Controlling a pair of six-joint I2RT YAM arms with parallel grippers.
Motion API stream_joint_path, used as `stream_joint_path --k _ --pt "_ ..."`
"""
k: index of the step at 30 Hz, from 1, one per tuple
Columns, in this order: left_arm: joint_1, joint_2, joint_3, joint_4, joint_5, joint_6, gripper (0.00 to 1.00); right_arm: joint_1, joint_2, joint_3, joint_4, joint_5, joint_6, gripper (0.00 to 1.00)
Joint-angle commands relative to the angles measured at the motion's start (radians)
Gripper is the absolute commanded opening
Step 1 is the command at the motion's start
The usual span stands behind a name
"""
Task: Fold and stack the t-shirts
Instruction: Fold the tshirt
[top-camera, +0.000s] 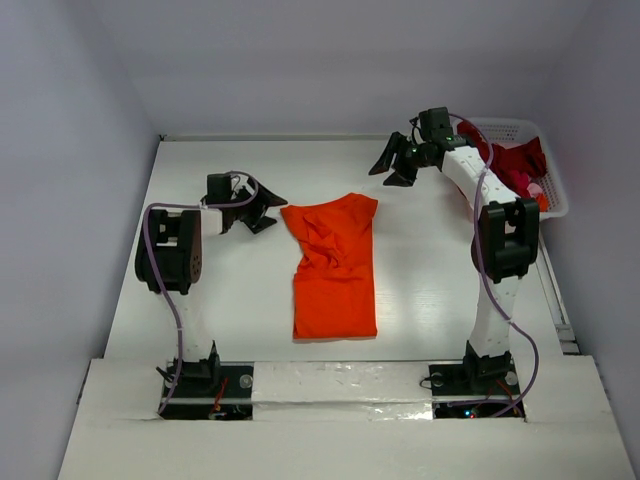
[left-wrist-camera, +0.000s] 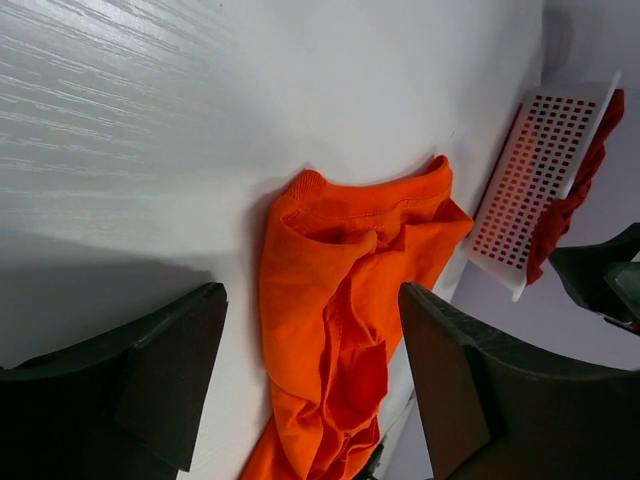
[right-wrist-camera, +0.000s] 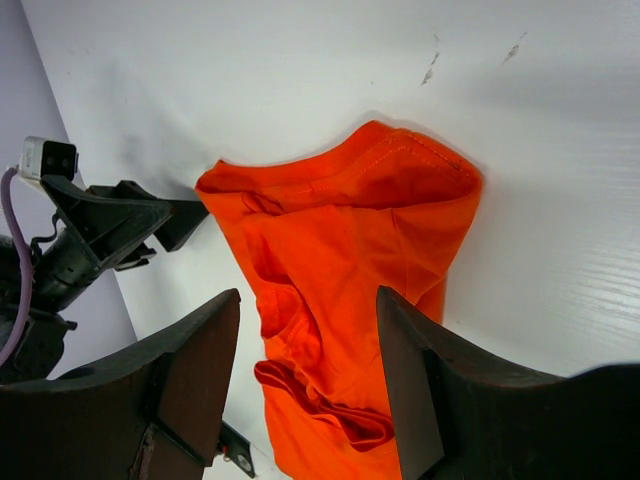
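- While the stitched hem is made out only in the wrist views, the orange t-shirt (top-camera: 335, 265) is seen whole from above, crumpled on the table (top-camera: 220, 300) between the arms.
- Dark red t-shirts (top-camera: 515, 160) are heaped in the white basket (top-camera: 520, 128), far right.
- The left gripper (top-camera: 268, 212) is spread wide beside the shirt's far left corner.
- The right gripper (top-camera: 392, 168) is spread near the far right corner.
- Nothing is gripped.

The orange t-shirt (left-wrist-camera: 345, 250) lies rumpled ahead of the wide-spread left gripper (left-wrist-camera: 312, 300)

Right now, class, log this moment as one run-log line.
orange shirt: rumpled on table | left jaws: open, empty, beside it | right jaws: open, empty | basket: red shirts inside
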Motion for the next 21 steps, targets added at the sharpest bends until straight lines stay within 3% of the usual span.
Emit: stream_joint_path --k 1,6,10,18,21 --pt "0.002 0.044 -0.040 0.036 0.001 -0.018 0.68 -0.010 -0.039 0.009 0.010 -0.020 -0.015 0.62" --pt "0.002 0.099 -0.054 0.102 0.062 -0.099 0.57 -0.010 -0.039 0.002 0.015 -0.024 -0.015 0.62" --pt "0.002 0.129 -0.089 0.202 0.095 -0.163 0.55 -0.010 -0.039 -0.001 0.016 -0.024 -0.013 0.62" --pt "0.020 0.139 -0.080 0.196 0.070 -0.150 0.51 -0.010 -0.042 -0.003 0.021 -0.030 -0.013 0.62" --pt "0.021 0.130 -0.031 0.107 0.009 -0.073 0.51 -0.010 -0.039 -0.003 0.026 -0.037 -0.007 0.62"
